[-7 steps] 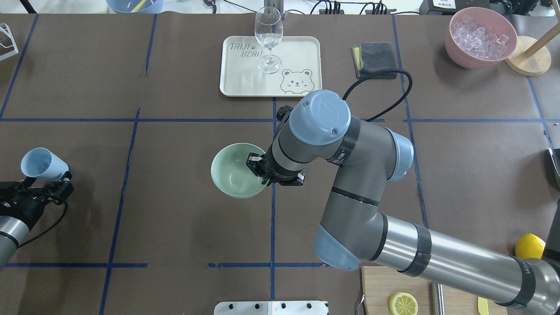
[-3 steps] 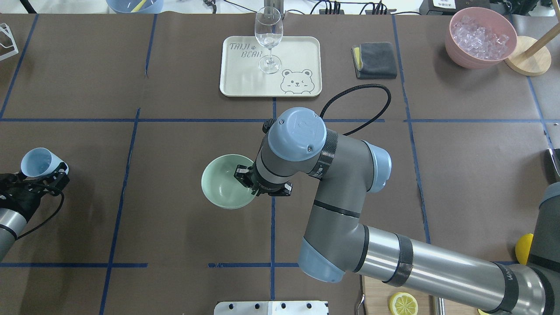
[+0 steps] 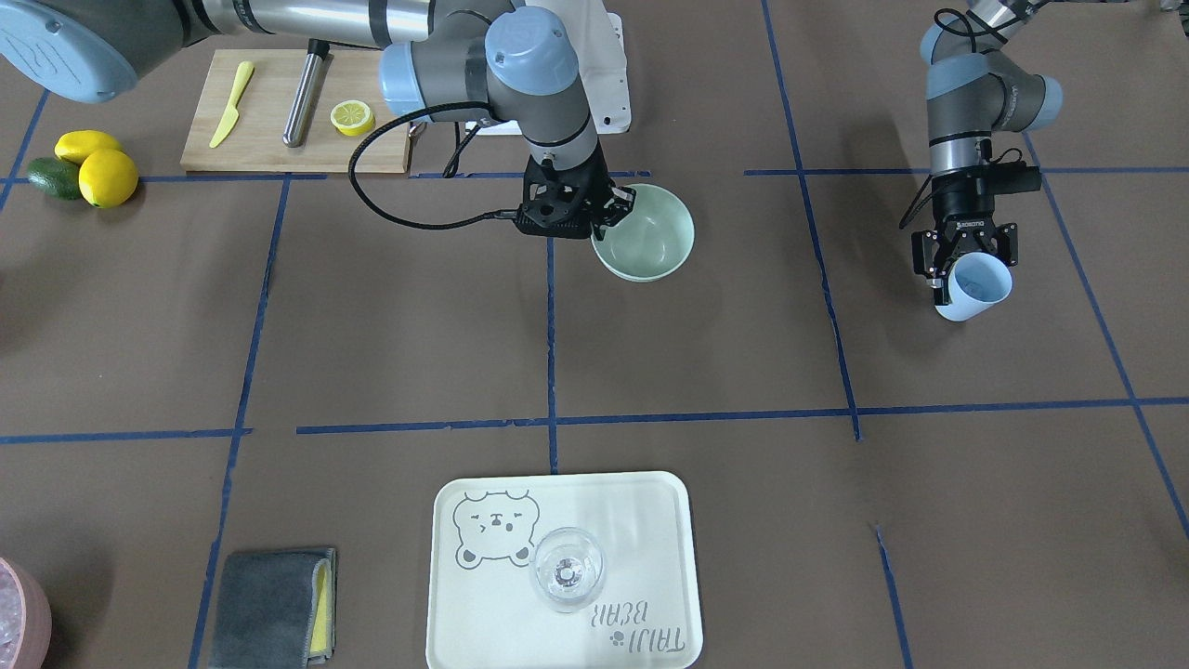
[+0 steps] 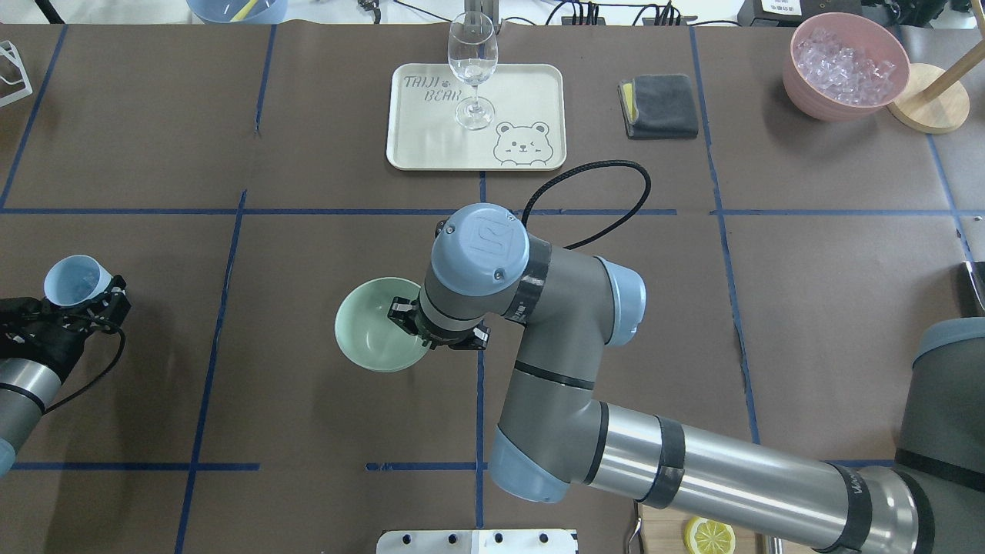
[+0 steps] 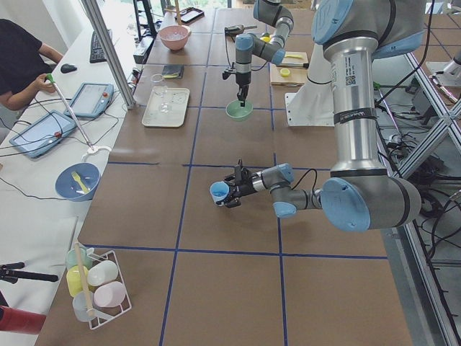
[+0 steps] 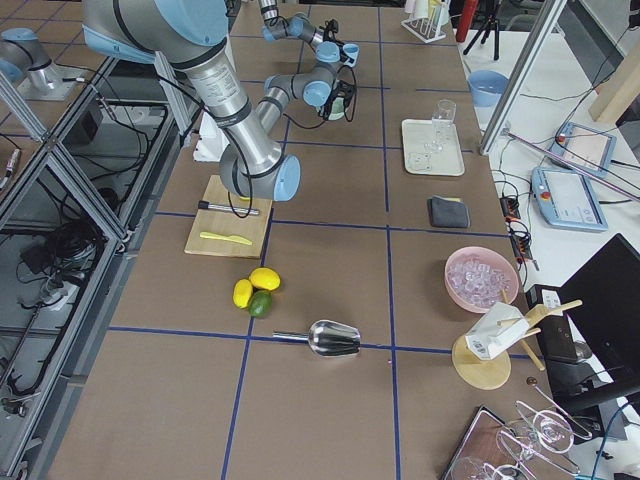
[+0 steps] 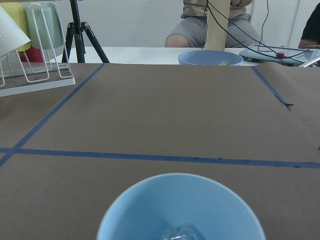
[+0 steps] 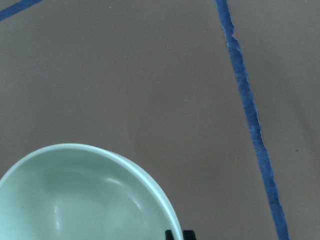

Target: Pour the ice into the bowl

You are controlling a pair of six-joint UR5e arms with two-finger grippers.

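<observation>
Brown paper gridded with blue tape covers the long tabletop (image 4: 308,115), and operators sit along its far side. Near the middle, the right hand (image 3: 617,203) is closed on the rim of a round sage-green matte bowl (image 4: 369,338), pinching the edge on the robot's right. The bowl is empty, and I can't tell whether it rests on the paper or hangs just above it.

Well apart from it, towards the robot's left end, the left hand (image 3: 966,265) is closing around a small light blue plastic cup (image 3: 975,288), standing upright on the tabletop. Down inside the cup, clear ice cubes (image 7: 179,233) just show at the wrist view's bottom edge.

At the far edge a cream rectangular tray with a bear drawing (image 4: 400,154) carries a clear stemmed wine glass (image 4: 472,58), standing upright. In the corner beyond, a round pink bowl (image 4: 800,85) holds more ice.
</observation>
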